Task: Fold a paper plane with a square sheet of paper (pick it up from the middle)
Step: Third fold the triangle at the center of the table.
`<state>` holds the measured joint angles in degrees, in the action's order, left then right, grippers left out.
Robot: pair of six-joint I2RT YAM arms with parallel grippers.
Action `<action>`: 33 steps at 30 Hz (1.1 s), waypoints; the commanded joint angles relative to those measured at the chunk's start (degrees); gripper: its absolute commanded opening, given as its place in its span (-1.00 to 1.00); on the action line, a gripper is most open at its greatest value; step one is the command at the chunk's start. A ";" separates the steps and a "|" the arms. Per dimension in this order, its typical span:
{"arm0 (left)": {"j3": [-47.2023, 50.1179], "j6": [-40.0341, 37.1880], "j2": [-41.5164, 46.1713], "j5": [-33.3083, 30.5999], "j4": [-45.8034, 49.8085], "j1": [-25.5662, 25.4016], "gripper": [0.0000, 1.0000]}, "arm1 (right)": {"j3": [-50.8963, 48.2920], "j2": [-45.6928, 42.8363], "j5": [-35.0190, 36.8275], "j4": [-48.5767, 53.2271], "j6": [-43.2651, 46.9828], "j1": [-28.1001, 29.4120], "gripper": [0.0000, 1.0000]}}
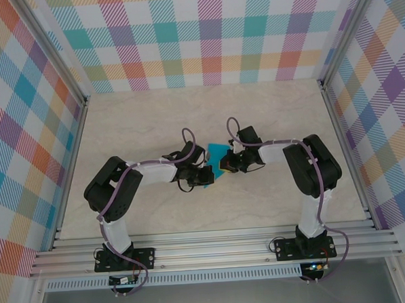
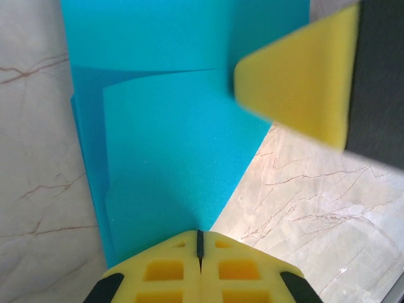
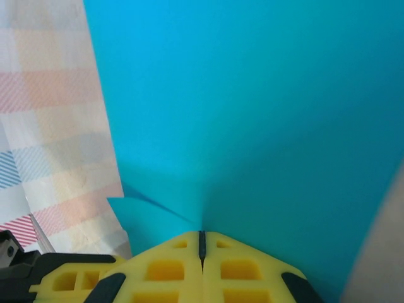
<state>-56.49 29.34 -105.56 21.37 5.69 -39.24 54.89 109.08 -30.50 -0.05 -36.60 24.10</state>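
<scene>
One teal sheet of paper (image 2: 177,158), two robot arms (image 1: 133,181) (image 1: 305,163), and two pairs of yellow fingers (image 2: 163,273) (image 3: 163,273).

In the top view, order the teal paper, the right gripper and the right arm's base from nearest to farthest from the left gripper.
From the left gripper:
1. teal paper, pinched in its fingers.
2. right gripper, just across the paper, to the right.
3. right arm's base, at the near right edge.
</scene>
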 commanded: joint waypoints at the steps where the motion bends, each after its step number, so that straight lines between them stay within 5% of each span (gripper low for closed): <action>1: 2.26 -0.87 0.27 -2.73 6.57 -0.04 -1.00 | -1.69 0.15 -0.43 -4.65 0.98 -2.82 -0.98; 13: 2.12 -1.05 0.36 -1.78 6.14 -0.05 -1.00 | -1.64 -6.08 -5.33 -3.60 1.68 -6.45 -0.89; 24: 1.62 -1.26 0.27 -1.50 6.17 -0.02 -1.00 | -1.81 -3.01 -6.35 -4.72 -1.27 2.20 -0.97; 33: 1.71 -1.55 1.46 -1.77 6.86 0.04 -0.98 | -0.90 1.80 -2.93 -0.55 0.38 2.62 -1.00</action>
<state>-56.38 28.91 -105.14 21.37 6.26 -39.24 52.60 109.10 -34.46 -2.94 -37.45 26.98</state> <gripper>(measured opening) 0.041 0.044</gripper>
